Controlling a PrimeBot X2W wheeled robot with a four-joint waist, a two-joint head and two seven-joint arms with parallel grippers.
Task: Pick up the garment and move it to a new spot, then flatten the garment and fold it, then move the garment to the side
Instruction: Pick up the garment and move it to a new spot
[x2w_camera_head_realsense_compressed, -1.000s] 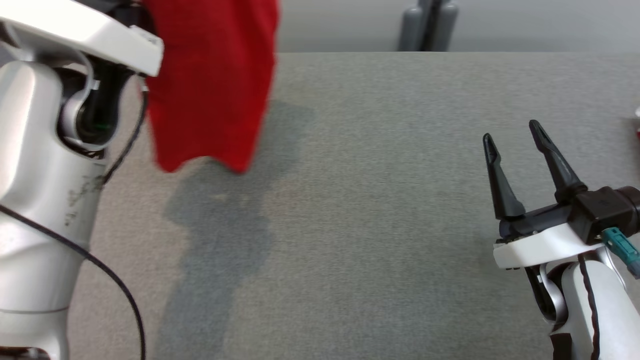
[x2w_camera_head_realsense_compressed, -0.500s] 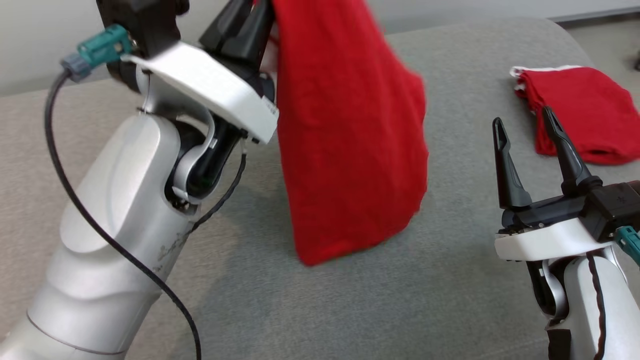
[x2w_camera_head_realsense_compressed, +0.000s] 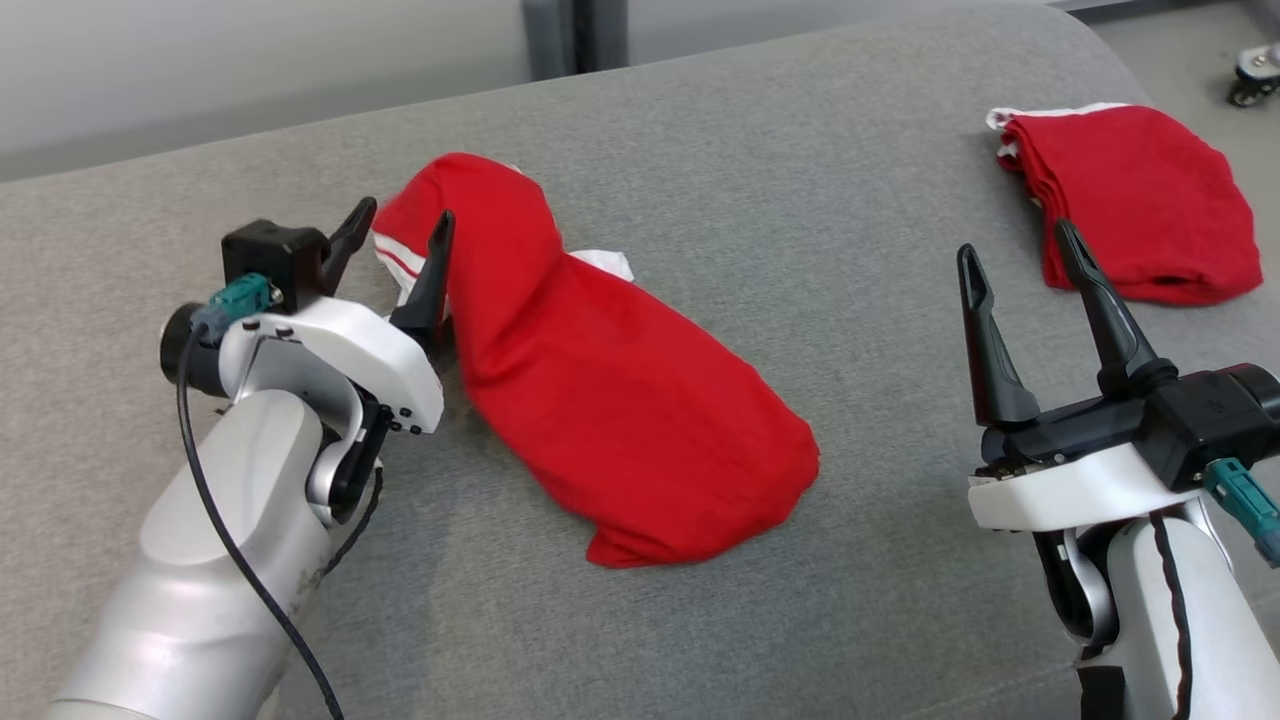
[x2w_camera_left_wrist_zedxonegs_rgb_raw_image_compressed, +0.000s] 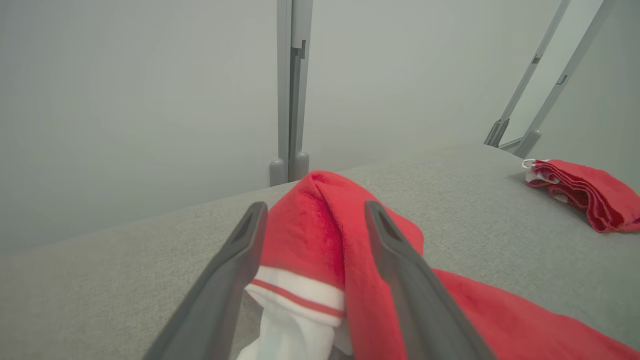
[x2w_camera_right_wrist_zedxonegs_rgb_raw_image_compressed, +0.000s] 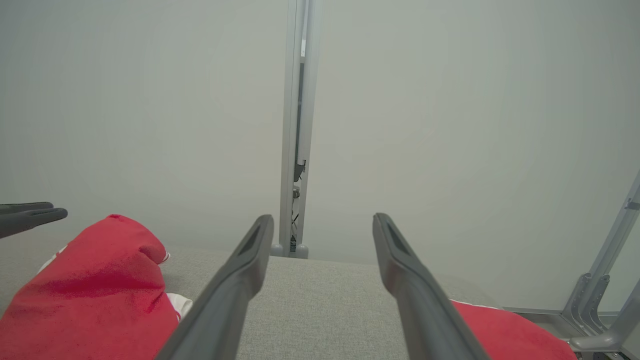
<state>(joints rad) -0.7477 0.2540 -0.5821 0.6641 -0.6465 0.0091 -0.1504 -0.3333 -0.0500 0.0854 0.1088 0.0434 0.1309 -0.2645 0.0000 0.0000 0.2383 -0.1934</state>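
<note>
Red garment (x2w_camera_head_realsense_compressed: 620, 400) lies crumpled on grey fabric (x2w_camera_head_realsense_compressed: 850, 250), one end inside the wide-open left claw (x2w_camera_head_realsense_compressed: 405, 215), right claw (x2w_camera_head_realsense_compressed: 1017, 245) open and empty too.

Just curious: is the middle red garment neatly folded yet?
Not folded: the garment lies rumpled on the grey surface, white trim showing.

Black left pincer (x2w_camera_head_realsense_compressed: 407, 210), white wrist (x2w_camera_head_realsense_compressed: 340, 350), silver forearm (x2w_camera_head_realsense_compressed: 200, 560).

The red garment (x2w_camera_head_realsense_compressed: 620, 400) lies crumpled on the grey surface (x2w_camera_head_realsense_compressed: 800, 150), the left gripper (x2w_camera_head_realsense_compressed: 405, 218) spread wide at its white-striped end.
</note>
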